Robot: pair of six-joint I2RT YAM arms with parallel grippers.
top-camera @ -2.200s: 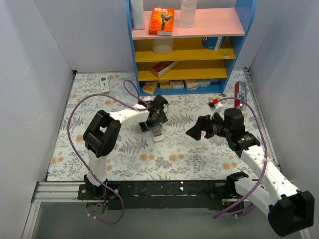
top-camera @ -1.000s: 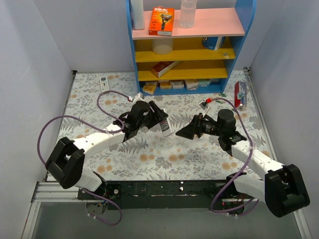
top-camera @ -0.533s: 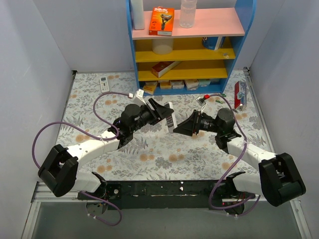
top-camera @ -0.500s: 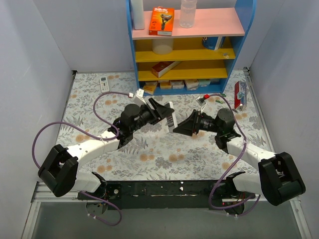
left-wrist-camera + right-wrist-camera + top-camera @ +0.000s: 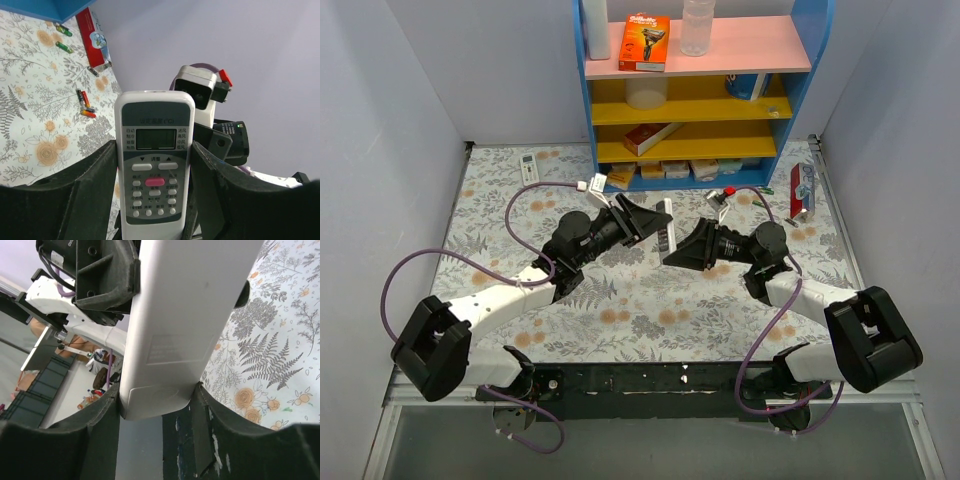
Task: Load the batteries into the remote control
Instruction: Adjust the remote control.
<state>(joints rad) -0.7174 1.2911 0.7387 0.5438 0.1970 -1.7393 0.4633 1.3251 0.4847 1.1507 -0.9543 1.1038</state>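
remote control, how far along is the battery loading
Done: the remote control is held above the mat in the left gripper. In hand: the right gripper flanks its other end, back looking closed. Left: the batteries lie loose on the mat, none loaded.

Floral table (loose batteries)
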